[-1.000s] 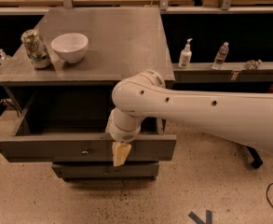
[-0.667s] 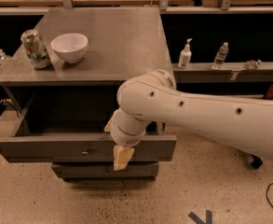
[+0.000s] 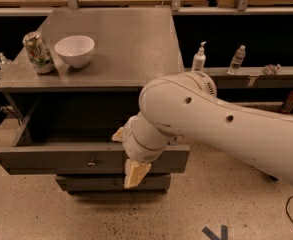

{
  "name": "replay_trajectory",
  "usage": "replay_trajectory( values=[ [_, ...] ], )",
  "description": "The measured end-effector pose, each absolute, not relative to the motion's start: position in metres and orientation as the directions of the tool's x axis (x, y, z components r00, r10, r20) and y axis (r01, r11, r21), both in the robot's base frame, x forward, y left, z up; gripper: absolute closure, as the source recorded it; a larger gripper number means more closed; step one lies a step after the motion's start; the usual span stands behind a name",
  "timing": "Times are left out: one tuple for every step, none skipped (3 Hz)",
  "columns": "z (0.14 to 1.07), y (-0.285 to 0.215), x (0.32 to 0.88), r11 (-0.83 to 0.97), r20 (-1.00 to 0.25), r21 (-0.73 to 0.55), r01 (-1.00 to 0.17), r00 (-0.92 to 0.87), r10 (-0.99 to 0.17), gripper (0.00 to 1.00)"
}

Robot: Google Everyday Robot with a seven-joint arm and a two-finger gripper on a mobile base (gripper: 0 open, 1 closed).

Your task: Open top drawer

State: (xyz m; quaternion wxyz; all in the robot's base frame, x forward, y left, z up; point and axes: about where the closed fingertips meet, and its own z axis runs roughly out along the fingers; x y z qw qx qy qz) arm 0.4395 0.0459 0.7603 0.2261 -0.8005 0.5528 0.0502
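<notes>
Nearest lay the floor (image 3: 46, 219), pale speckled stone, with a blue tape mark (image 3: 216, 232) at 5 o'clock in the view and a thin dark cable (image 3: 292, 206) at 4 o'clock. Above it hung the gripper (image 3: 133, 168), a tan, wedge-shaped tip on a smooth white rounded wrist. It sat just in front of the top drawer's face, at 3 o'clock from the knob (image 3: 91, 162), and pointed down. The claw was partly open.

The arm (image 3: 226, 124) was a thick, glossy white tube with small dark holes, reaching in from 4 o'clock.

The top drawer (image 3: 51, 159) stood drawn out from the cabinet at 8 o'clock in the view. It had a flat, matte grey wooden front with a small round metal knob. Its inside was in deep shadow, so any contents could not be made out. Below it showed the narrower mid-sized drawer front (image 3: 101, 183), also grey and flat.

Farther back, the grey tabletop (image 3: 131, 44) was flat and faintly grained. On it, at 10 o'clock, a round white bowl (image 3: 74, 50) showed a plain white inside. A printed metal can (image 3: 38, 52) stood upright just beside it at 9 o'clock.

On a dark shelf at 2 o'clock stood a white pump bottle (image 3: 199, 59) and a clear bottle (image 3: 237, 59).
</notes>
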Motion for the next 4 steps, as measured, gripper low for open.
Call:
replay_trajectory(
  values=[
    [0.756, 0.054, 0.463, -0.309, -0.320, -0.274, -0.911, 0.389, -0.864, 0.31],
    [0.738, 0.069, 0.485, -0.334, -0.326, -0.217, -0.917, 0.390, -0.861, 0.31],
    [0.715, 0.082, 0.497, -0.346, -0.334, -0.155, -0.925, 0.378, -0.863, 0.31],
    [0.683, 0.087, 0.502, -0.340, -0.336, -0.083, -0.937, 0.347, -0.875, 0.30]
  ],
)
